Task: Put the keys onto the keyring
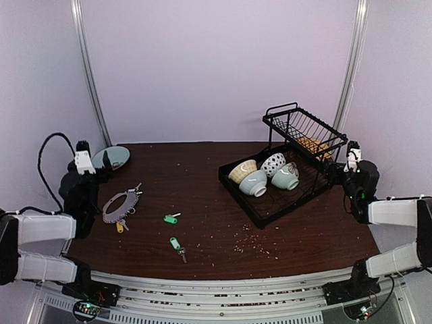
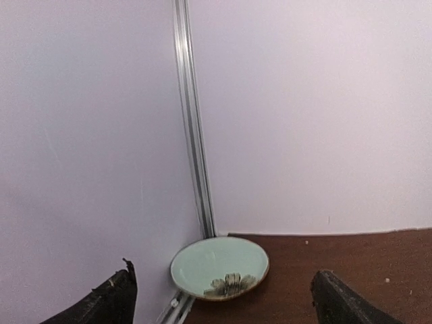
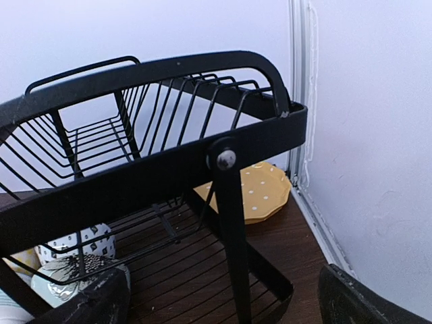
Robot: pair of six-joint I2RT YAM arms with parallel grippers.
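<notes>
My left gripper (image 2: 223, 287) is spread wide with nothing between its fingers. It faces the back-left corner, where a pale green plate (image 2: 219, 266) lies on the table (image 2: 351, 270). My right gripper (image 3: 219, 290) is just as wide apart and empty, facing the black dish rack (image 3: 155, 169), with a yellow dotted plate (image 3: 260, 192) under its upper shelf.

From above, the keyring (image 1: 110, 202) lies flat on the left side of the table, close to my left arm. A yellow-headed key (image 1: 120, 227) sits at its near edge and a few silver keys (image 1: 137, 190) at its far edge — whether they are threaded on, I cannot tell. A green key (image 1: 171, 218) lies loose to the ring's right, and a green-tagged key (image 1: 175, 243) lies nearer the front — both apart from the ring.
</notes>
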